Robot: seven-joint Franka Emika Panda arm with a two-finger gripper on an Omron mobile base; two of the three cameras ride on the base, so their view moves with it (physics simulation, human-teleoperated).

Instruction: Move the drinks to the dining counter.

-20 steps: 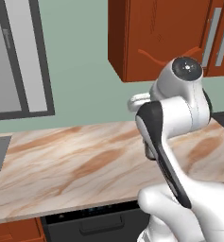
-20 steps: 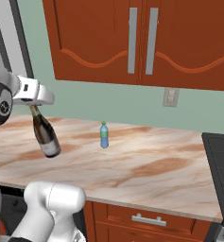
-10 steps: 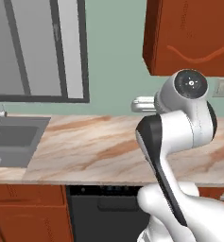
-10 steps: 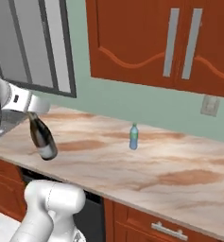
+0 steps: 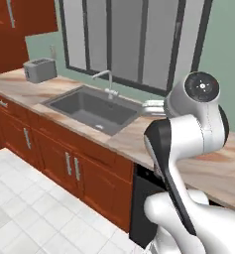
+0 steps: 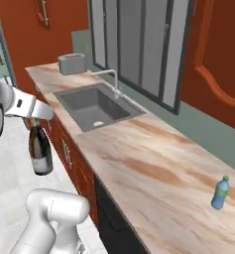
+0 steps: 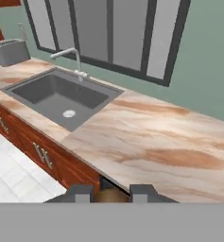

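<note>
A dark wine bottle hangs upright in the air at the left of the right base view, off the worktop's front edge and above the floor. My gripper is shut on its neck. In the hand view the bottle's gold top shows between the two fingertips. The small blue bottle with a green cap stands upright on the marble worktop at the far right, well away from the gripper. The dining counter is out of view.
A grey sink with a faucet is set into the worktop, with a toaster beyond it. Reddish-brown cabinets and a black appliance stand under the worktop. White floor tiles lie in front.
The whole picture has swung along the worktop, so the camera has moved: the sink, window and toaster have come into view. The wine bottle stays in the gripper.
</note>
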